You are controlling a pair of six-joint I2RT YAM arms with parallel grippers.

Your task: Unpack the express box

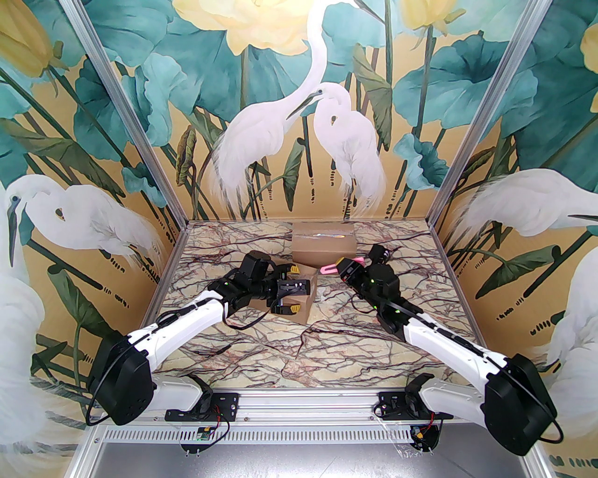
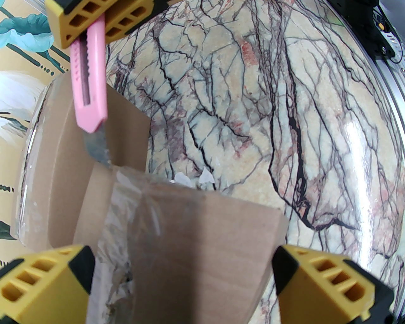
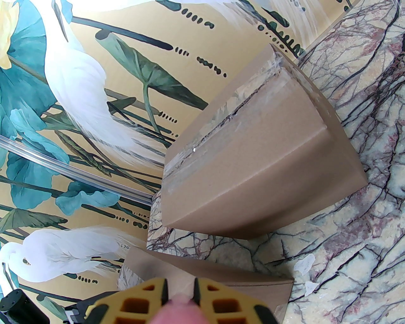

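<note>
Left wrist view puts the express box (image 2: 196, 253) right below me, lying between the left fingers (image 2: 332, 284). They stand wide on either side of it and, as far as I can see, are not pressing the cardboard. The box lies left of centre on the surface (image 2: 284, 110), just in front of a second box (image 3: 253, 158) that is taped along its top seam, with a strip of marble showing between the two. Clear tape (image 2: 126, 221) runs over the near box at the end facing the knife. The right fingers (image 2: 104, 19) are pinched narrow on a pink utility knife (image 2: 90, 85). Its blade (image 2: 98, 148) points tip down at the box's far corner, and I cannot tell whether it touches. My worry is the loose box: with nothing clamping it, I expect a drag of the blade would shove or spin it instead of slitting the tape. I also judge that the knife, gripped around the middle of its handle, could twist in the hold once the tip bites. Too steep a plunge could cut whatever is inside. A stroke along the seam would run toward the left fingers, so a skid could strike them.
</note>
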